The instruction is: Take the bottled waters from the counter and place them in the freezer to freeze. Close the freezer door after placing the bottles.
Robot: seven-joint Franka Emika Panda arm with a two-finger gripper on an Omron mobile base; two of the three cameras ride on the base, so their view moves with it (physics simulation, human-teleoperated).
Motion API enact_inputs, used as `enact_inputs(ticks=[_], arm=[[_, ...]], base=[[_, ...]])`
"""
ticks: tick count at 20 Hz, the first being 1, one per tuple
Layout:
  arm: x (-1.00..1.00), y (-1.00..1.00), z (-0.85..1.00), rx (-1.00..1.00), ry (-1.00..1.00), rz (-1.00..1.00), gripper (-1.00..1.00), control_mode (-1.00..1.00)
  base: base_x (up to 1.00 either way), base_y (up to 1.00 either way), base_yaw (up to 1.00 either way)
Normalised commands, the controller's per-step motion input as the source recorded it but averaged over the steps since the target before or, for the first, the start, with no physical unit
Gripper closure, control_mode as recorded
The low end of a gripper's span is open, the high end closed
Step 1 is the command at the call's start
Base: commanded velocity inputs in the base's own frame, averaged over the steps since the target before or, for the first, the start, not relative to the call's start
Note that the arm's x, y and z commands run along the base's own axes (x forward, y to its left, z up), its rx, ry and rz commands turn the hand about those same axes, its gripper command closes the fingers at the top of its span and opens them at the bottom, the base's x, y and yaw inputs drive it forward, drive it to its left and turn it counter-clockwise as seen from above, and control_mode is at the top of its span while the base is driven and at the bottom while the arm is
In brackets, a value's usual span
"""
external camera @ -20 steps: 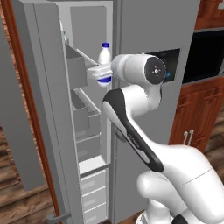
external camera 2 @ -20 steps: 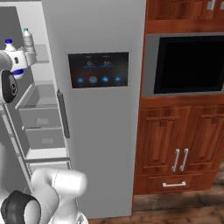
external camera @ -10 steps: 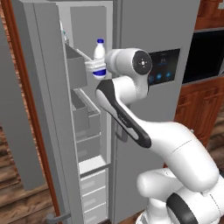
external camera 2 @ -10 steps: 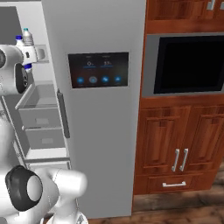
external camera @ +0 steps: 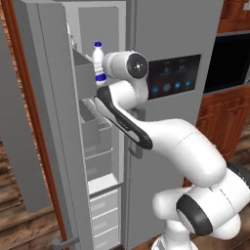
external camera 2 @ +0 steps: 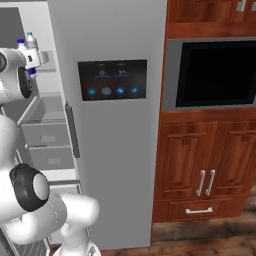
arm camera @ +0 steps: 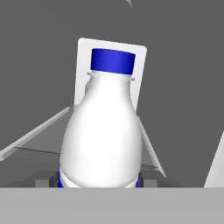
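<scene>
Grey freezer (external camera: 97,161) (smooth plastic bottle (arm camera: 103,131))

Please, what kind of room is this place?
Most likely a home kitchen: a tall grey side-by-side fridge with its freezer compartment open, a built-in oven beside it, and reddish-brown wood cabinets with silver handles.

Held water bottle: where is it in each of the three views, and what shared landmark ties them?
Left base view: water bottle upper centre-left, at the open freezer.
Right base view: top left corner, beside the arm.
Hand view: centre, upright, blue cap up.
Shared landmark: the fridge's dark display panel in both base views.
</scene>
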Motion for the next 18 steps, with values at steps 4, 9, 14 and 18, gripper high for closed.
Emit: enact_inputs(ticks=[4, 9, 14, 18], arm=[[0.40, 0.12, 0.00, 0.00, 0.00, -0.02, 1.00, -1.00], [0.28, 0.08, 0.00, 0.00, 0.00, -0.02, 1.00, -1.00], [0.29, 0.00, 0.00, 0.00, 0.00, -0.02, 1.00, -1.00], [0.40, 0.02, 0.00, 0.00, 0.00, -0.01, 1.00, -1.00]], base=[[0.00, 0.00, 0.00], [0.00, 0.00, 0.00], [0.00, 0.00, 0.00], [0.00, 0.00, 0.00]])
